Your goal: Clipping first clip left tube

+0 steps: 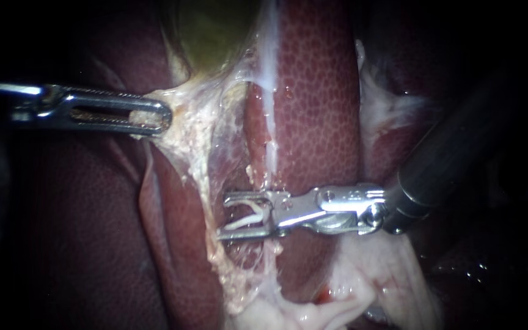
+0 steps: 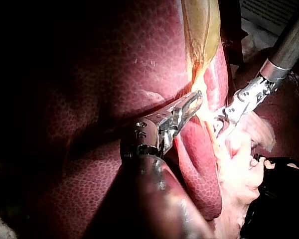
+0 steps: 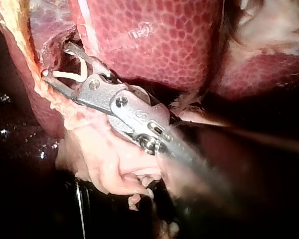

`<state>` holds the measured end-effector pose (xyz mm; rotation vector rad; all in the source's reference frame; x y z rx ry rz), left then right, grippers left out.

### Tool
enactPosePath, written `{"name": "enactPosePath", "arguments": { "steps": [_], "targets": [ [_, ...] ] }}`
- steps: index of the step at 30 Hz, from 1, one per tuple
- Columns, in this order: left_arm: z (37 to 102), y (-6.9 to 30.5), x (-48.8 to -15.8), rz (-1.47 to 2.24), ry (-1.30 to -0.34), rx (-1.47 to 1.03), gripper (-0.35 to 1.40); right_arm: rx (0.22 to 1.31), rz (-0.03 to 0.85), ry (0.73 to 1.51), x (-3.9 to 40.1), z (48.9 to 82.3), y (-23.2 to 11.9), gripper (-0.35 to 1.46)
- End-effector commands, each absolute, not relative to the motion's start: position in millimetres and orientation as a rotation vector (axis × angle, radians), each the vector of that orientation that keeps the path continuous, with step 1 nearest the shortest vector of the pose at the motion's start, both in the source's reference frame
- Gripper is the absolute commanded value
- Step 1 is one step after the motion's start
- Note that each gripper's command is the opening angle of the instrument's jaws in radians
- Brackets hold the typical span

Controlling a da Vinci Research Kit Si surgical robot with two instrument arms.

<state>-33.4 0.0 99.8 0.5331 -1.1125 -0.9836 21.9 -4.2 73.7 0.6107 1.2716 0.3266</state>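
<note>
Level across the view, the right instrument (image 1: 223, 217) holds an open white plastic clip (image 1: 245, 221) in its wide-spread claw, mouth pointing view-left, long axis crosswise to the pale stringy left tube (image 1: 201, 168) at its tips; the left instrument (image 1: 163, 116) has its claw clamped on pale tissue below the yellow-green gallbladder (image 1: 209, 30).

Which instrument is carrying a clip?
The right instrument: a white clip is held at its tip. The left instrument holds only pale tissue.

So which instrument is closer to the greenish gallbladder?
Left. The left instrument grips pale tissue just beneath the gallbladder. The right instrument, holding a white clip, sits farther down over the liver.
</note>
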Motion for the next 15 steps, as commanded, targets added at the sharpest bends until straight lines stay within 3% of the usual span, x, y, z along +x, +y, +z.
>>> {"name": "enactPosePath", "arguments": {
  "steps": [1,15],
  "targets": [
    [99.8,0.0,-33.4,-0.984,-1.112,0.533,-0.35,0.611,0.327,1.271,21.8,73.6,-4.2,0.34],
    [99.8,0.0,-33.4,-0.984,-1.112,0.533,-0.35,0.611,0.326,1.272,21.7,73.6,-4.2,0.34]
  ]
}}
